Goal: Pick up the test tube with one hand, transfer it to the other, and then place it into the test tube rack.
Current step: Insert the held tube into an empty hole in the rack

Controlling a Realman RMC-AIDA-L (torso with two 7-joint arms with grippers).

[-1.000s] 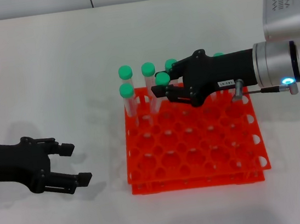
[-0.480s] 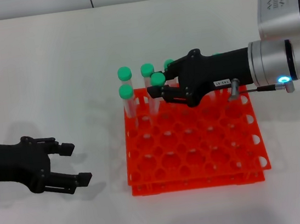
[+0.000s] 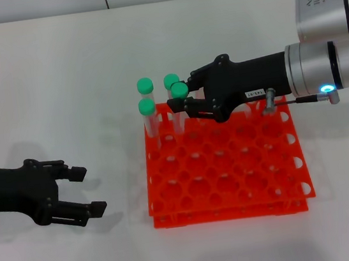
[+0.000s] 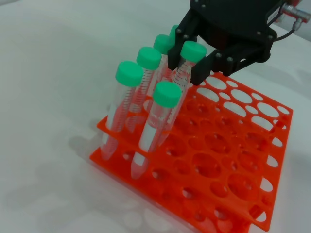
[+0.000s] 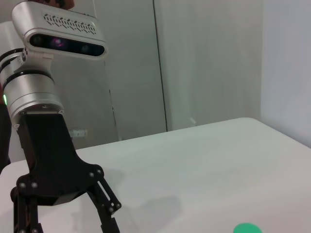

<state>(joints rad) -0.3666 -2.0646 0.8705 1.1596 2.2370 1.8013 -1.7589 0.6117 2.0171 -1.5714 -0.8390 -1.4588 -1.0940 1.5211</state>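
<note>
Fingers of the right gripper [image 3: 182, 101] clamp the test tube [image 4: 183, 72] over the test tube rack [image 3: 232, 181], hiding rear tubes; left gripper [image 3: 83, 193] open.

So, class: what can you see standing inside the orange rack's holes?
Green-capped tubes stand in the test tube rack at one corner, four clearly visible. The right gripper grips one test tube there. Its body hides any further tubes behind.

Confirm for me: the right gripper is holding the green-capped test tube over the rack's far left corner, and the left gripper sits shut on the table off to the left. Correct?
Not quite. The left gripper is open, its fingers spread with nothing between them, as the head view shows. The rest holds: the right gripper is shut on the test tube over the far left corner of the test tube rack.
</note>
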